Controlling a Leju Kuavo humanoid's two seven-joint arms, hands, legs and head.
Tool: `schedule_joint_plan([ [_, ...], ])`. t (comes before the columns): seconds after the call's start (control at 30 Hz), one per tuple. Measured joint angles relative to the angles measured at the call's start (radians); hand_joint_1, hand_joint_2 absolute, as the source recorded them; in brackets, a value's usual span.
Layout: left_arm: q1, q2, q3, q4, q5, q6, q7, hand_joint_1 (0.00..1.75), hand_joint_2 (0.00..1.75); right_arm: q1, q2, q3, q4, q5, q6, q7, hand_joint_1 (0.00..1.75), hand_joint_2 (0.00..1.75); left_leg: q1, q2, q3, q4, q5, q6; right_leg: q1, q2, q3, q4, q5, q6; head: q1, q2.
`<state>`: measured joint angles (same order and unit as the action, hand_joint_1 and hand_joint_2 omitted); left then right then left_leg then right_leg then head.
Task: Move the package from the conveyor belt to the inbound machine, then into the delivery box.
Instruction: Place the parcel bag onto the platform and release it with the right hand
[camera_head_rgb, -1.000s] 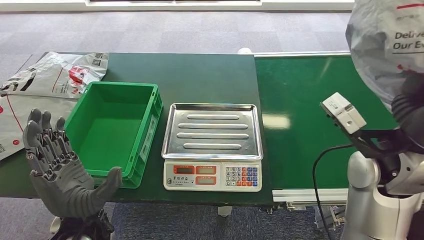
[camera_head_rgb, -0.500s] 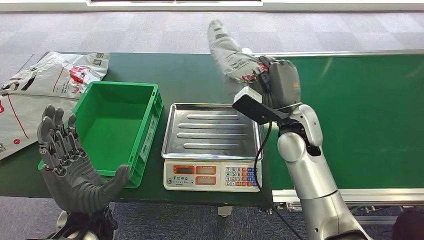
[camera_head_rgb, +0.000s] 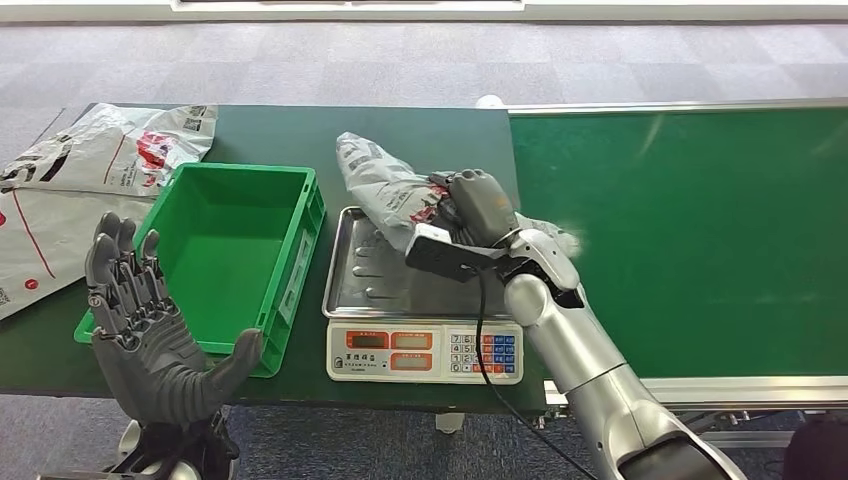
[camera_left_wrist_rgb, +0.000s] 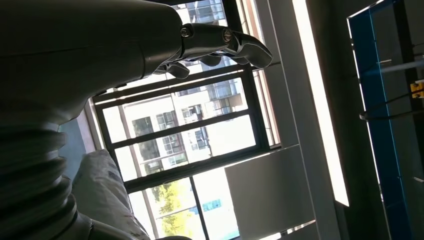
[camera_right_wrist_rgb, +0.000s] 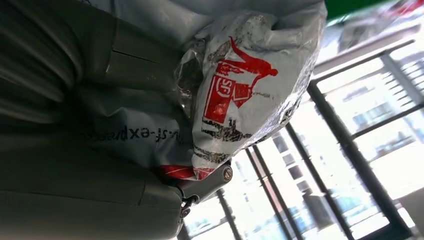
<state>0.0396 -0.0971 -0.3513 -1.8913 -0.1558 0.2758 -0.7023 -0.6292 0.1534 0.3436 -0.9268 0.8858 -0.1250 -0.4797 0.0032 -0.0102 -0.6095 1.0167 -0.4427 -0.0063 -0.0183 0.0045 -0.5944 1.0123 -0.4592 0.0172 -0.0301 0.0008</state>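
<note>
My right hand (camera_head_rgb: 478, 207) grips a grey plastic courier package (camera_head_rgb: 385, 189) with red print and holds it over the steel tray (camera_head_rgb: 352, 289) of the weighing scale (camera_head_rgb: 425, 351); I cannot tell whether the package touches the tray. In the right wrist view the crumpled package (camera_right_wrist_rgb: 240, 95) fills the grasp of the hand (camera_right_wrist_rgb: 100, 115). My left hand (camera_head_rgb: 150, 328) stands open with fingers spread, pointing up, at the near corner of the empty green box (camera_head_rgb: 234, 255). The left wrist view has the left hand (camera_left_wrist_rgb: 100, 45) against windows.
The green conveyor belt (camera_head_rgb: 690, 230) runs along the right with nothing on it. Flat grey courier bags (camera_head_rgb: 90, 160) lie on the dark green table (camera_head_rgb: 420, 135) at the far left. The scale's keypad faces the front edge.
My right arm has swung the package from high over the conveyor, leftward and down, to above the scale's tray. My left hand has shifted slightly rightward beside the box.
</note>
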Motion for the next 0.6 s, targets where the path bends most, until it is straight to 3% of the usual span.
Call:
schedule_joint_plan([
  [0.33, -0.032, 0.001, -0.006, 0.017, 0.002, -0.011, 0.000, 0.00, 1.75, 0.006, 0.001, 0.098, 0.060, -0.069, 0.184, -0.163, 1.68, 1.75, 0.000, 0.000, 0.000, 0.000, 0.000, 0.000, 0.000, 0.000, 0.000, 0.000, 0.000, 0.000, 0.000, 0.000],
  [0.37, -0.038, 0.001, -0.006, 0.019, 0.002, -0.014, 0.000, 0.00, 1.75, 0.005, 0.002, 0.111, 0.068, -0.083, 0.209, -0.183, 1.25, 1.75, 0.000, 0.000, 0.000, 0.000, 0.000, 0.000, 0.000, 0.000, 0.000, 0.000, 0.000, 0.000, 0.000, 0.000],
  [0.47, -0.052, 0.001, -0.008, 0.023, 0.001, -0.019, 0.000, 0.00, 1.75, 0.001, 0.005, 0.143, 0.089, -0.140, 0.261, -0.211, 0.00, 0.44, 0.000, 0.000, 0.000, 0.000, 0.000, 0.000, 0.000, 0.000, 0.000, 0.000, 0.000, 0.000, 0.000, 0.000],
  [0.5, -0.056, 0.001, -0.010, 0.024, 0.000, -0.019, 0.000, 0.00, 1.75, -0.001, 0.006, 0.152, 0.095, -0.158, 0.271, -0.212, 0.00, 0.00, 0.000, 0.000, 0.000, 0.000, 0.000, 0.000, 0.000, 0.000, 0.000, 0.000, 0.000, 0.000, 0.000, 0.000],
  [0.6, -0.061, 0.002, -0.018, 0.025, -0.009, -0.012, 0.000, 0.00, 1.75, -0.014, 0.015, 0.163, 0.124, -0.234, 0.299, -0.197, 0.00, 0.00, 0.000, 0.001, 0.000, 0.000, 0.000, 0.000, 0.000, 0.000, -0.001, 0.000, 0.000, 0.000, 0.000, 0.000],
])
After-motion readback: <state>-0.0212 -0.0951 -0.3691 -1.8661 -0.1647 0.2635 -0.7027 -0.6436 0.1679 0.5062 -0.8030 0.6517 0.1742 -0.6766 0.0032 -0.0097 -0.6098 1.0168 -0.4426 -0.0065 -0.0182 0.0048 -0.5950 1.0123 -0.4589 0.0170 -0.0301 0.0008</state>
